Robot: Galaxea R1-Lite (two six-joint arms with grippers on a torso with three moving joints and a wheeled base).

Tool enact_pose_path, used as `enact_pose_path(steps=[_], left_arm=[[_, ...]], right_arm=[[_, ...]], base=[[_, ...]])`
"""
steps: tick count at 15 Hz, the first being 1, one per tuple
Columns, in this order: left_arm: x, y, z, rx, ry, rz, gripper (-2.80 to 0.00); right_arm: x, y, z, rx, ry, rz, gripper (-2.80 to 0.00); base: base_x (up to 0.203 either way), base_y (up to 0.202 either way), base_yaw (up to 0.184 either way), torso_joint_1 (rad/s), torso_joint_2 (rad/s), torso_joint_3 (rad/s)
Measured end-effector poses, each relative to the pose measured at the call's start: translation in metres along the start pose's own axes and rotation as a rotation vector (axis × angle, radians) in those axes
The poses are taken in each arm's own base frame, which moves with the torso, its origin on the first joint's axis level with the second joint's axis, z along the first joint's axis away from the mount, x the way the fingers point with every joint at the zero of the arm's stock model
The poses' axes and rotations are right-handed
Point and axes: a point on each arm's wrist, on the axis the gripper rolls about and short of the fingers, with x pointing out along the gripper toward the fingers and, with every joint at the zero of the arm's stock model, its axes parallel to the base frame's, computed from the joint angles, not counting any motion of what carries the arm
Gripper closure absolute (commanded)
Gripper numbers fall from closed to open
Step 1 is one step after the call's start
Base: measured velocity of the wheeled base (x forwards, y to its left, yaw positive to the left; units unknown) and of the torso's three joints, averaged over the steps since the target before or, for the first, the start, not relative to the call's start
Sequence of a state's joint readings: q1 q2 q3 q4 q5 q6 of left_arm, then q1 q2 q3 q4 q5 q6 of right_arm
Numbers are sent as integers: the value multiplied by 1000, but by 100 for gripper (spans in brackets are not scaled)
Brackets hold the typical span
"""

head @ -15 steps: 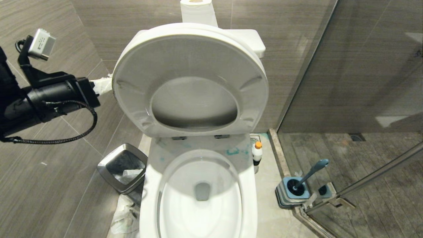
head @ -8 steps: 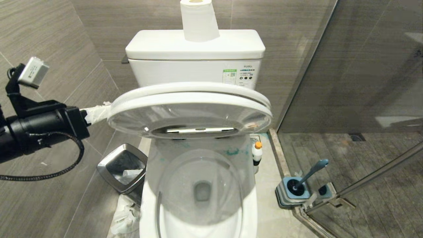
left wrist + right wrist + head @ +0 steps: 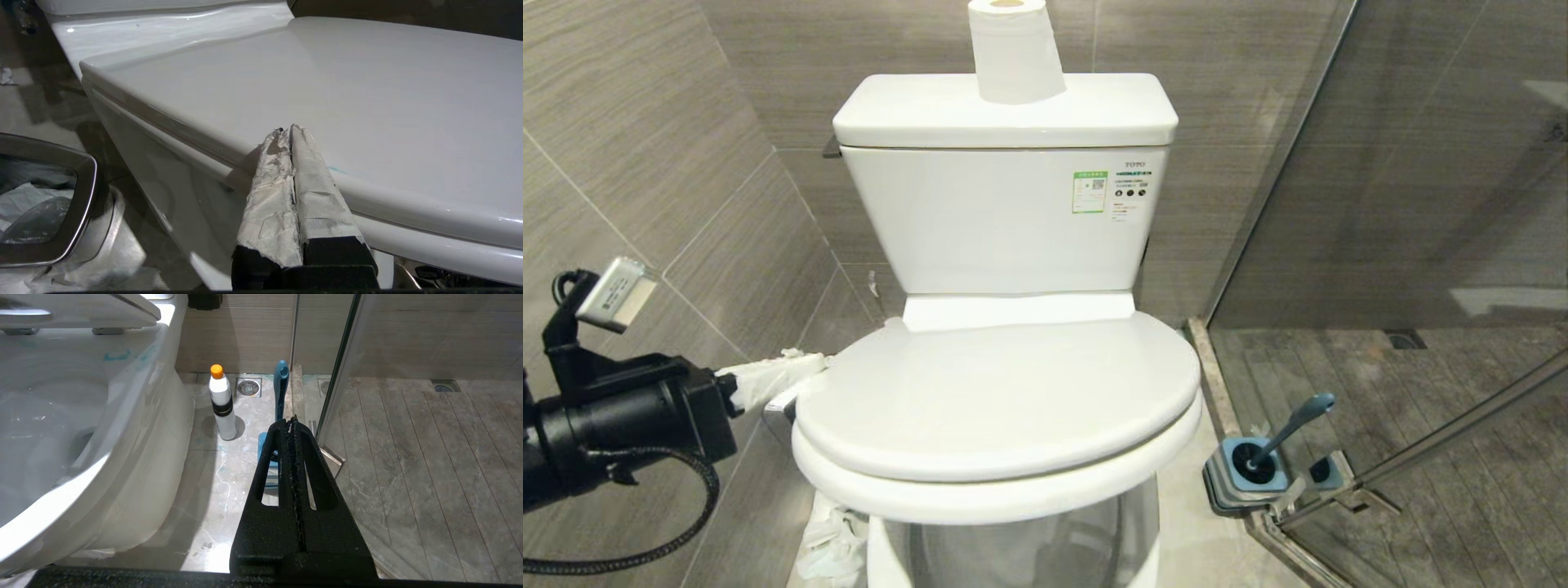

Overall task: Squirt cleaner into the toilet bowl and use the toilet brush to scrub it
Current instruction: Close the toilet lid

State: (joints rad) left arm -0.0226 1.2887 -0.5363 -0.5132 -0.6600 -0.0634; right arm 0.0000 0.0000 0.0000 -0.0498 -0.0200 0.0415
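Left hand (image 3: 805, 371), paper-wrapped fingers (image 3: 310, 192) pressed together and empty, tips at the toilet lid's (image 3: 1001, 392) left edge, perhaps touching. Right hand (image 3: 293, 420) pinched shut, seen only from its wrist. Cleaner (image 3: 222, 402) upright on the floor beside the toilet bowl (image 3: 135, 416), hidden in the head view. Toilet brush (image 3: 1286, 429) in its base (image 3: 1232, 487).

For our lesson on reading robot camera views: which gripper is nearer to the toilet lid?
Left. The left gripper, shut, sits at the edge of the partly raised toilet lid. The right gripper, also shut, hangs off to the side over the floor, pointing toward the toilet brush.
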Motion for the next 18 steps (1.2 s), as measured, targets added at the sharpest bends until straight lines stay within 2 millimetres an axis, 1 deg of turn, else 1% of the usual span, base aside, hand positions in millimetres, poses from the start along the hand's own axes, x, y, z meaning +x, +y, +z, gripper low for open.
enact_pose_path(steps=[2, 5, 8, 10, 12, 18], left_arm=[[-3, -2, -4, 0, 4, -1, 0], [-4, -8, -3, 17, 9, -22, 0], [-5, -15, -3, 94, 67, -41, 0], [-10, -14, -2, 168, 111, -16, 0], [-14, -12, 3, 209, 108, 2, 0], [-21, -9, 11, 223, 80, 50, 0]], right_arm=[[0, 0, 0, -1, 0, 0, 0], [0, 0, 0, 0, 0, 0, 0], [0, 0, 0, 0, 0, 0, 0], [0, 0, 0, -1, 0, 0, 0], [0, 0, 0, 0, 0, 0, 0], [0, 0, 0, -1, 0, 0, 0]], base=[[0, 0, 0, 0, 0, 0], [0, 0, 0, 0, 0, 0], [0, 0, 0, 0, 0, 0], [0, 0, 0, 0, 0, 0], [0, 0, 0, 0, 0, 0], [0, 0, 0, 0, 0, 0]])
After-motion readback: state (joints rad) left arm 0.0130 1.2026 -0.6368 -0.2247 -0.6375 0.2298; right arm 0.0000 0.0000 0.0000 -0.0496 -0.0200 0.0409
